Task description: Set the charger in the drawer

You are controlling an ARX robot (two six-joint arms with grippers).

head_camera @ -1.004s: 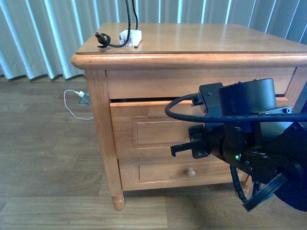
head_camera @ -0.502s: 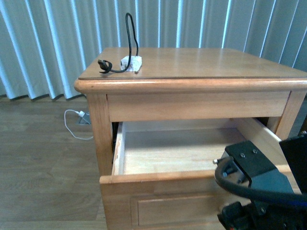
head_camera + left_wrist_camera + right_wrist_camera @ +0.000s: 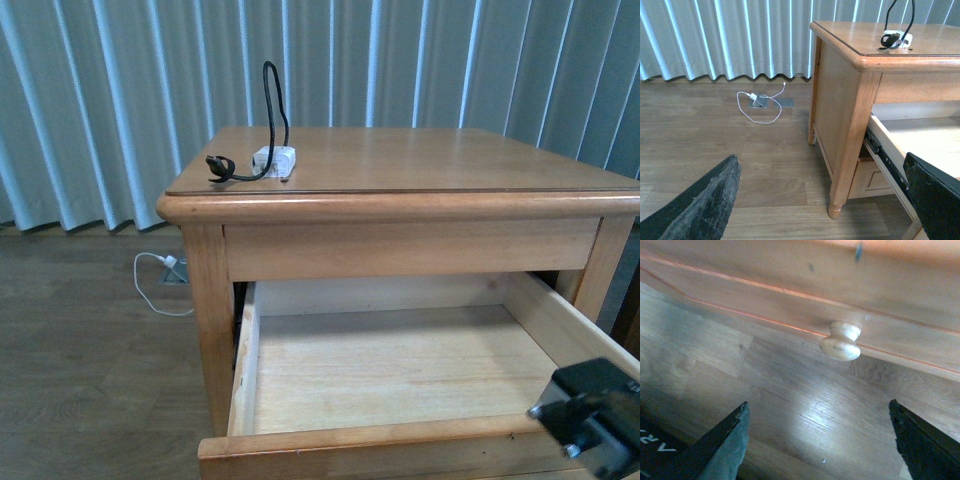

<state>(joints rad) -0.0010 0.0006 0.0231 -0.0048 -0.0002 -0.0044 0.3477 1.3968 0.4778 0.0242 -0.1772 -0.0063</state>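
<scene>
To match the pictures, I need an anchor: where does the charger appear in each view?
Front view: the charger lies on the cabinet top, upper left of centre.
Left wrist view: upper right, on the same top.
Right wrist view: not in it; only a wooden knob shows.
Shared landmark: the open drawer, in the front and left wrist views.

The only lettering is a few white characters (image 3: 657, 446) on the black base of the right gripper (image 3: 818, 405), at eight o'clock in the right wrist view, cropped and unreadable.
</scene>
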